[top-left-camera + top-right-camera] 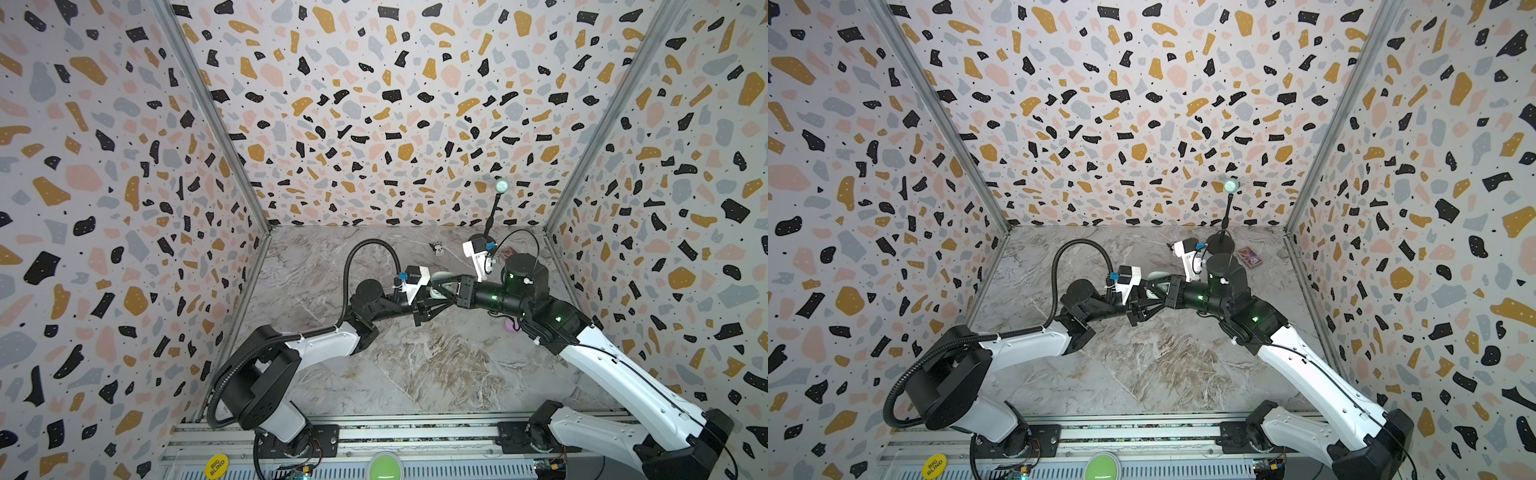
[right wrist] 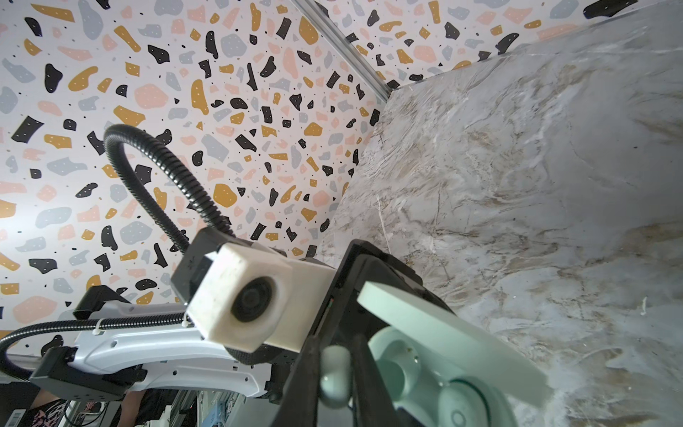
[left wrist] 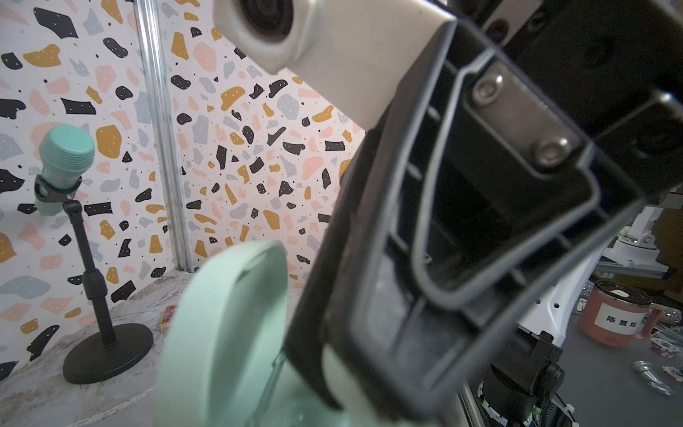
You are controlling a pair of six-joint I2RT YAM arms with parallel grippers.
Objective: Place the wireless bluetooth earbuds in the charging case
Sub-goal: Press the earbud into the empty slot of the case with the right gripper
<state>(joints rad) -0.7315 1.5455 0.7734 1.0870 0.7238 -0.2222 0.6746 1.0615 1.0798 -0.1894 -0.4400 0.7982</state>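
A mint charging case [image 2: 417, 373] is held open above the table, its lid [image 2: 451, 332] tilted up. My left gripper [image 1: 430, 301] is shut on the case; its fingers are hidden in the left wrist view, where my right gripper fills the foreground. One whitish-mint earbud [image 2: 458, 406] sits in a socket of the case. Beside it a second socket [image 2: 397, 369] stands empty. My right gripper [image 2: 335, 364] is shut on another whitish-mint earbud [image 2: 334, 384], just beside the case's open side. In both top views the two grippers meet at the case [image 1: 1156, 277].
A mint microphone [image 1: 501, 185] on a black stand [image 1: 482, 241] rises at the back right. A small card box [image 1: 1249, 257] lies near it. A tiny dark object [image 1: 437, 248] lies at the back centre. A pink rounded object [image 1: 511, 326] lies under my right arm.
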